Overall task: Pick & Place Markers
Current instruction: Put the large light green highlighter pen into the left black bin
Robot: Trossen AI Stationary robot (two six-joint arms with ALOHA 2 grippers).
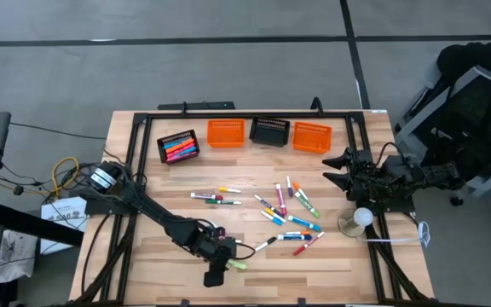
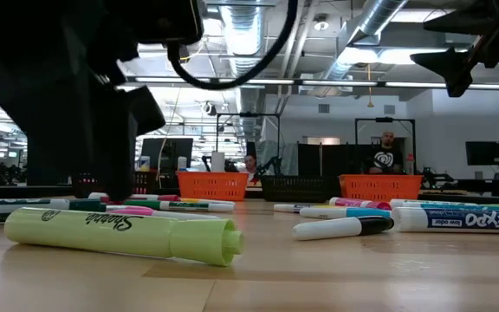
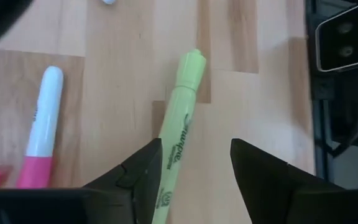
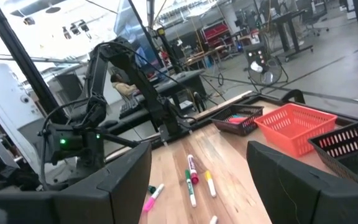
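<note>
A yellow-green highlighter marker lies flat on the wooden table near its front edge, also seen in the high view and the low view. My left gripper is open, pointing steeply down, with one finger on either side of the highlighter's near end. More markers lie scattered flat across the table's middle. A pink-and-white marker lies beside the highlighter. My right gripper waits open and level at the table's right edge, holding nothing. My left gripper straddles the highlighter's near end from above, slanting down, with the fingers along its length. One finger stands right against the marker's side; I cannot tell whether it touches. The highlighter lies flat on the table.
Along the far edge stand a black basket holding several markers, an orange basket, a black basket and another orange basket. A white ball on a round base sits at the right. People show in the room beyond.
</note>
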